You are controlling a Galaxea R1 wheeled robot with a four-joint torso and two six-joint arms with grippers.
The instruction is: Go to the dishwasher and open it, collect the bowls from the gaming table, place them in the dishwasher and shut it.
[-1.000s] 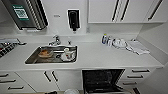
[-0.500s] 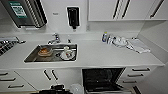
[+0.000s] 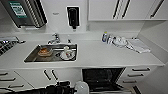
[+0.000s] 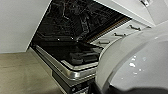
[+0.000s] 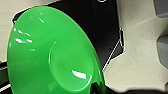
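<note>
The dishwasher [image 3: 103, 78] stands open under the counter, with a dark inside and its door [image 4: 75, 68] folded down. My left arm comes in low in the head view, and my left gripper [image 3: 75, 88] is shut on a white bowl [image 3: 81, 87] just left of the opening. That white bowl [image 4: 140, 65] looms large in the left wrist view, in front of the lowered door. My right gripper [image 5: 96, 87] is shut on a large bright green bowl [image 5: 52, 52], held over a dark surface. The gaming table is out of view.
A steel sink [image 3: 51, 53] with dishes in it is set into the white counter [image 3: 100, 53]. Bottles and a cloth [image 3: 138, 46] lie at the back right. White handled drawers [image 3: 136, 73] flank the dishwasher. Beige floor [image 4: 20, 75] lies before the door.
</note>
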